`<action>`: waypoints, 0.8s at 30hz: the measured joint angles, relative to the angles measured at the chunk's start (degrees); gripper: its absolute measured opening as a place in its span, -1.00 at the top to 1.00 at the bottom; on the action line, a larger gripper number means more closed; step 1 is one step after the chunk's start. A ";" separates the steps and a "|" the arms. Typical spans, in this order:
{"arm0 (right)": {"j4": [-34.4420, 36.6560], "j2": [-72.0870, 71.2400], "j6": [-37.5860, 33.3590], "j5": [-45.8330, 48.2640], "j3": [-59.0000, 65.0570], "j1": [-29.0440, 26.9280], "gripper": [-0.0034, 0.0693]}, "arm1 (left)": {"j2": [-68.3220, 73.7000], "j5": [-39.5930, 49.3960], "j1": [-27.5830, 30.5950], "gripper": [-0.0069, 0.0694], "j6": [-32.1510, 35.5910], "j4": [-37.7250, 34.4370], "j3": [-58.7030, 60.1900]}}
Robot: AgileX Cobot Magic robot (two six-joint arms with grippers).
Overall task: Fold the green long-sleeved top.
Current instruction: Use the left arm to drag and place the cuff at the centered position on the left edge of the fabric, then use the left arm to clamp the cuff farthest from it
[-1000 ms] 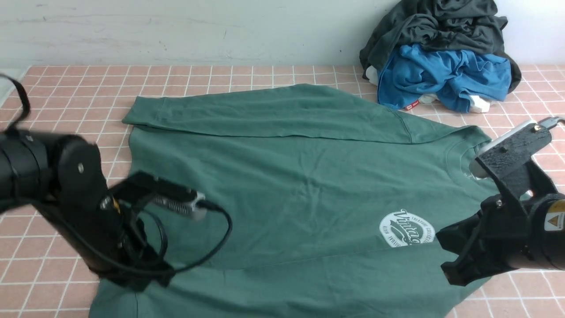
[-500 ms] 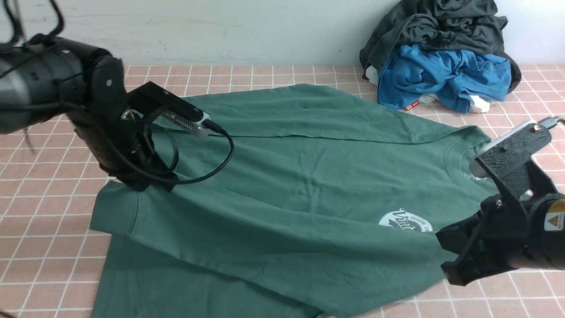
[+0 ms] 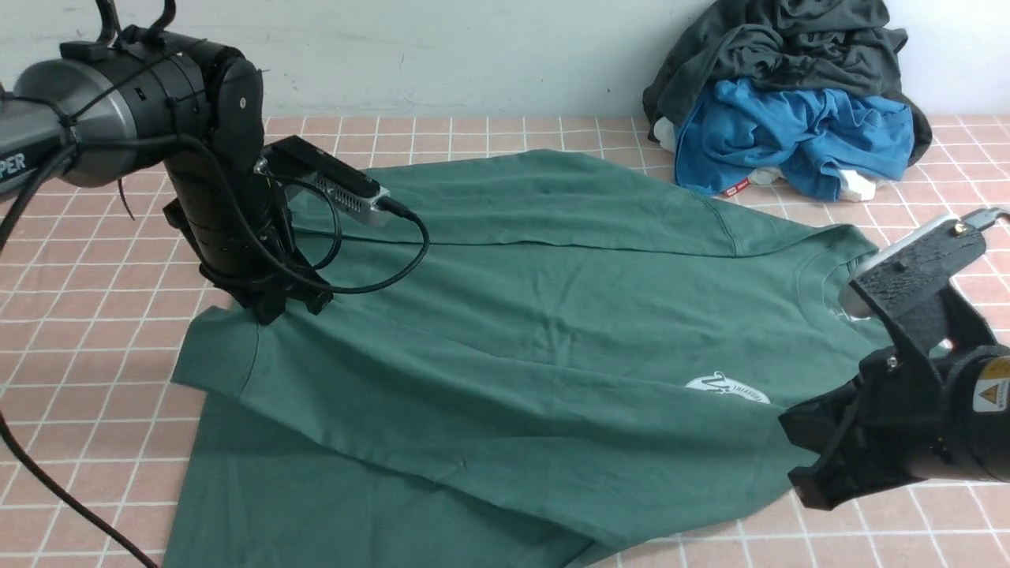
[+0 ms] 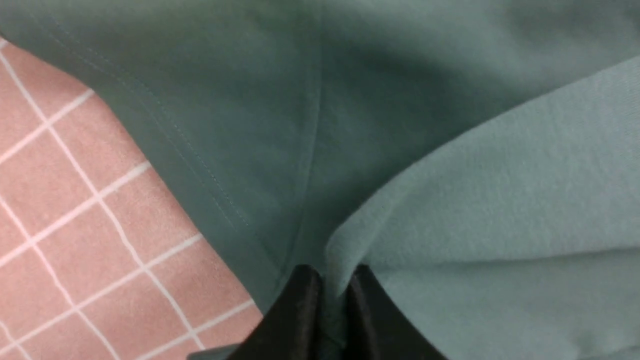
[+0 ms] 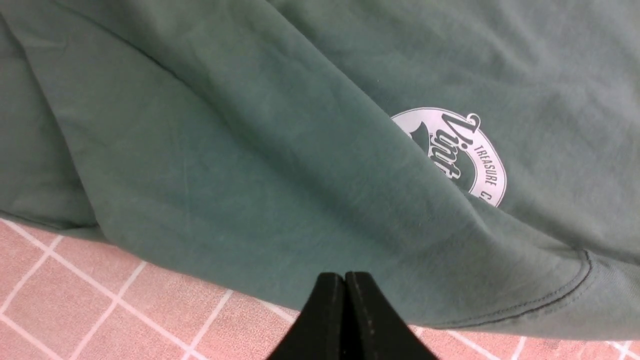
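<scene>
Front view: the green long-sleeved top [image 3: 552,315] lies on the surface [image 3: 102,331], long axis side to side, collar toward the right arm, its near edge doubled over the body from the left gripper [image 3: 288,306] at the hem end to the right gripper [image 3: 809,485]. Left wrist view: jaws nearly together, pinching a fold of the top. Right wrist view: jaws fully together at the top's edge; hold on cloth unconfirmed.
</scene>
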 joint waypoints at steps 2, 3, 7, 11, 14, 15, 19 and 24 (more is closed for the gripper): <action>0.89 0.00 0.19 -0.27 -0.18 0.00 0.92 | 1.60 -0.13 0.13 0.48 0.05 0.89 -0.27; 1.07 0.00 0.24 -0.27 -0.31 0.00 0.91 | 1.83 -0.27 0.13 0.45 0.05 1.01 -0.27; 1.39 1.95 0.97 0.37 -2.63 0.00 0.73 | 2.64 -3.40 0.13 0.10 -3.41 3.22 -0.31; -0.48 7.00 3.77 0.42 -7.50 0.00 0.42 | 2.59 -4.51 0.13 -0.12 -9.76 3.50 -0.50; -4.20 14.10 6.13 0.45 -13.16 0.00 0.19 | 2.59 -2.03 0.13 -0.17 -12.02 2.61 -0.50; -5.39 16.14 6.46 0.89 -14.72 0.00 0.14 | 2.59 -0.90 0.13 -0.17 -12.05 2.03 -0.50; -13.16 26.09 7.14 6.13 -21.02 0.00 0.01 | 2.59 4.63 0.13 -0.17 -10.94 -1.18 -0.50; -23.37 34.17 13.67 9.23 -24.85 0.00 0.00 | 2.59 6.77 0.13 -0.17 -9.33 -4.66 -0.50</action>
